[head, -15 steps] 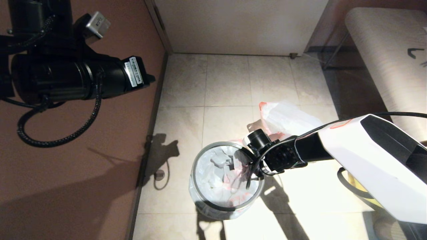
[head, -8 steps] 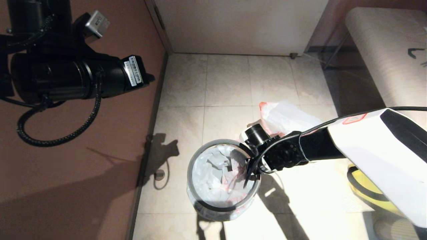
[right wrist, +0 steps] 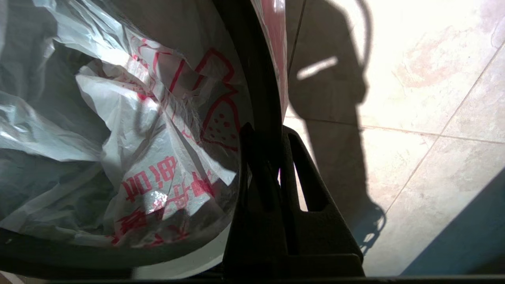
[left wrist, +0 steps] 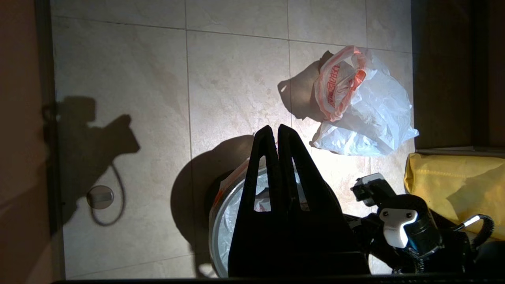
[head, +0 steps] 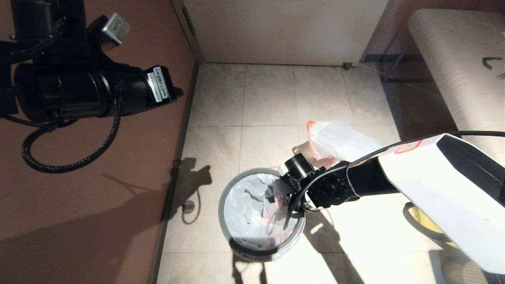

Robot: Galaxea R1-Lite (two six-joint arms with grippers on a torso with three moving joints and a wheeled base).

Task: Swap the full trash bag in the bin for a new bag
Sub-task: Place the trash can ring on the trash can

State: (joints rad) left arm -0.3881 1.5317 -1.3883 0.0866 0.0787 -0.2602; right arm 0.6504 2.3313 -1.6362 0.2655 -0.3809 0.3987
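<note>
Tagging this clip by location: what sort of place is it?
Probably an indoor room corner, perhaps a hotel or home: tiled floor, brown wall, a small bin lined with a plastic bag, and a padded bench alongside.

The head camera looks steeply down at the beige tiled floor [head: 268,98] and the small round bin [head: 236,246]. The left wrist camera views that bin [left wrist: 217,236] from higher up. The right wrist camera sits just beside its rim [right wrist: 260,79].
</note>
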